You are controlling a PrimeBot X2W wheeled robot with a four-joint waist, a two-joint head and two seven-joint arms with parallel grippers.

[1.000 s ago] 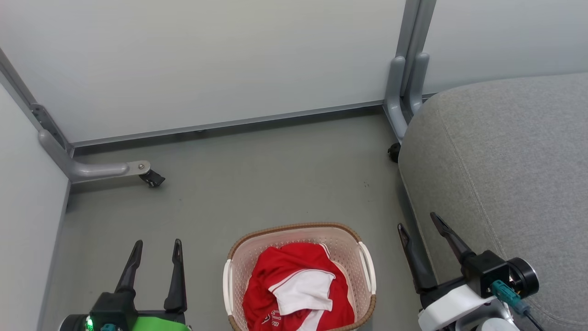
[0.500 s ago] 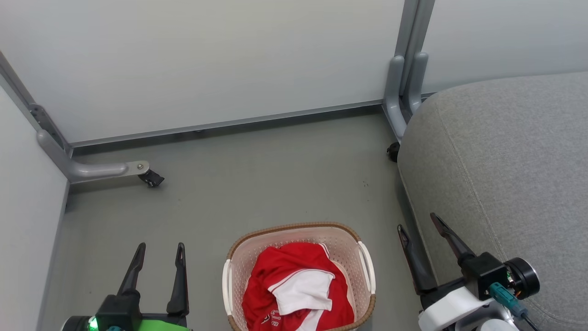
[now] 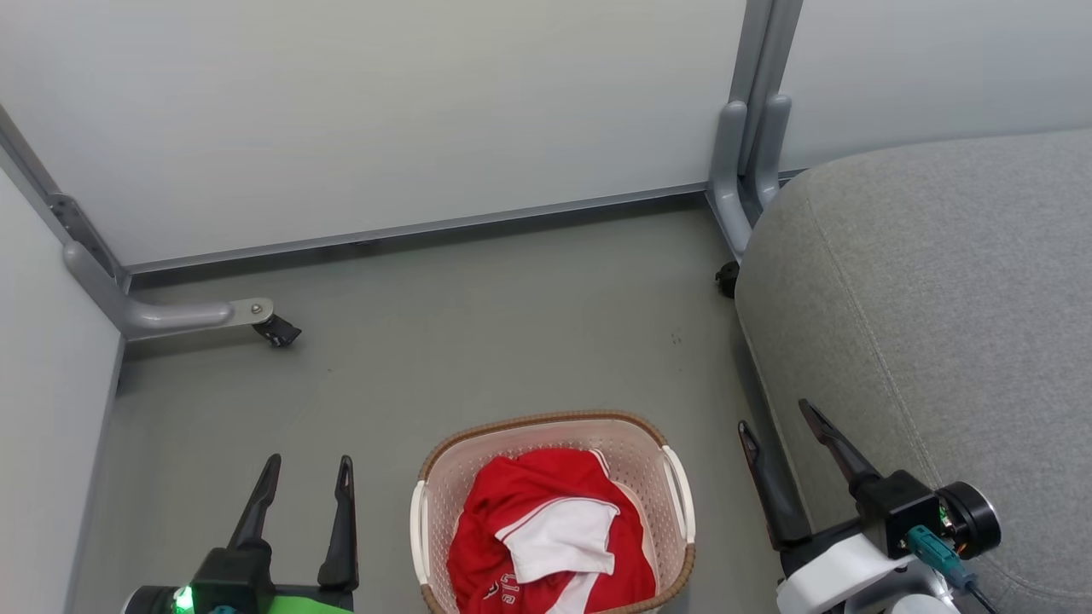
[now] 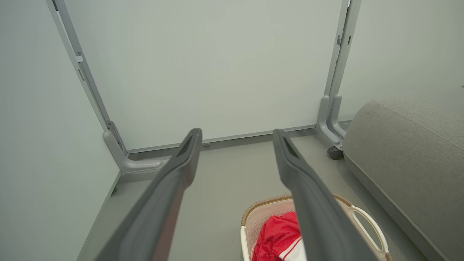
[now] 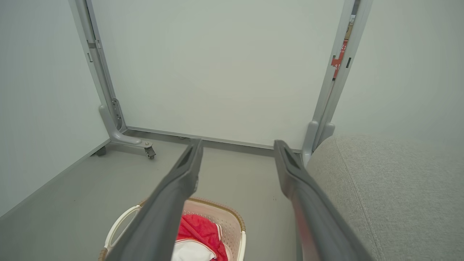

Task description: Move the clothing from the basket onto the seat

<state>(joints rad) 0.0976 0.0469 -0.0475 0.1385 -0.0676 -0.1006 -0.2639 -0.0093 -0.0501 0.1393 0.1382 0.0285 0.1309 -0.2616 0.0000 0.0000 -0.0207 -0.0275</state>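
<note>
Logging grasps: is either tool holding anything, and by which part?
Nothing is held. The left tool and right tool are open and empty; the jersey lies untouched in the basket.

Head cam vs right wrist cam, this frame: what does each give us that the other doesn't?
Head, beyond right wrist: the left gripper, jaws open; white lettering on the jersey; a black caster at the seat's far corner.
Right wrist, beyond head: a red tag in the gap between the partition panels, high up.
Both: the jersey in the basket, the grey seat beside it, the right gripper with jaws open.
</note>
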